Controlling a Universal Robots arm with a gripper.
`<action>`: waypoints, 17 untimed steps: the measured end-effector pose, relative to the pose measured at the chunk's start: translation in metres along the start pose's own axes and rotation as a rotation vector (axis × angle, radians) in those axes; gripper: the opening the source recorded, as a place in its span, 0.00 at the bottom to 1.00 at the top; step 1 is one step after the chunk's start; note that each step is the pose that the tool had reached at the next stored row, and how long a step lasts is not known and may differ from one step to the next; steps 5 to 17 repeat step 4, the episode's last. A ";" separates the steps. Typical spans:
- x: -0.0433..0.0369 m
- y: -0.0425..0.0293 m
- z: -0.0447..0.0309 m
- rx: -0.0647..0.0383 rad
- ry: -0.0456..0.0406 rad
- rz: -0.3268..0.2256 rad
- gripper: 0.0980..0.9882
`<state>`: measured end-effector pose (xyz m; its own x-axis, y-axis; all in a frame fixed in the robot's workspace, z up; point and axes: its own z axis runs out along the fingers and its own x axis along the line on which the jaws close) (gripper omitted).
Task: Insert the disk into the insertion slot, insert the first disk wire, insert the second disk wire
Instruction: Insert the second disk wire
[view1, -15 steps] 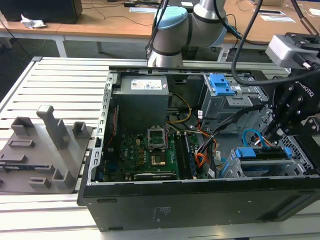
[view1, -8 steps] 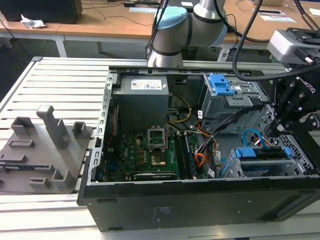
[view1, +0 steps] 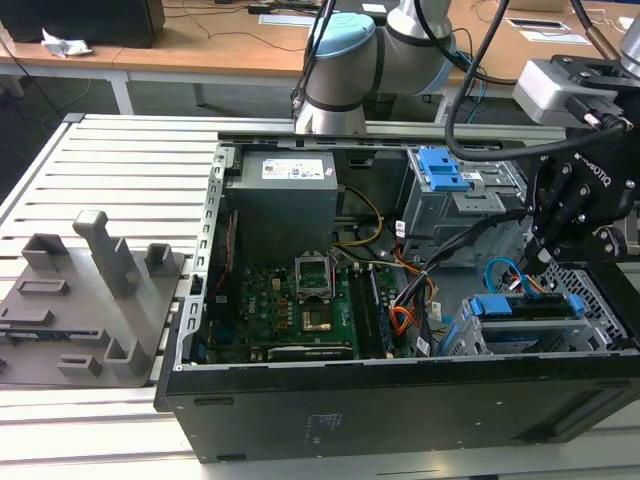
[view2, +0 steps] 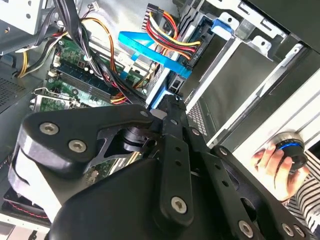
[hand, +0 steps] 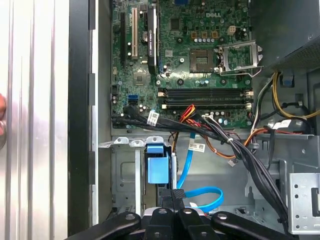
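Note:
The disk (view1: 527, 326) lies inside the insertion slot (view1: 592, 300) at the exterior view's right, its blue carrier tab (hand: 157, 169) showing in the first wrist view and its flat grey face (view2: 237, 75) in the second wrist view. The first disk wire (view2: 172, 37), a red, orange and yellow bundle, runs to the disk's end. The second disk wire (hand: 205, 194) bends in a light-blue loop beside the disk and also shows as a flat blue strip (view2: 150, 50). My gripper (hand: 172, 199) hangs over the disk's end, fingers pressed together on the black plug at that blue cable's end.
The open black computer case (view1: 400, 400) holds a green motherboard (view1: 290, 300), a grey power supply (view1: 280, 200) and a taller grey bay with a blue latch (view1: 440, 170). Black cable bundles (hand: 240, 150) cross near the gripper. A hand (view2: 270, 160) rests outside the case. A grey fixture (view1: 80, 300) sits left.

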<state>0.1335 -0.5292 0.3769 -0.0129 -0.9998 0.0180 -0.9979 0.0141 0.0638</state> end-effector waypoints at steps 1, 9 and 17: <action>0.0000 0.0000 0.0000 0.000 0.0000 0.000 0.01; 0.0000 0.0001 0.0000 0.000 0.0000 0.000 0.01; 0.0000 0.0001 0.0000 0.000 0.0000 0.000 0.01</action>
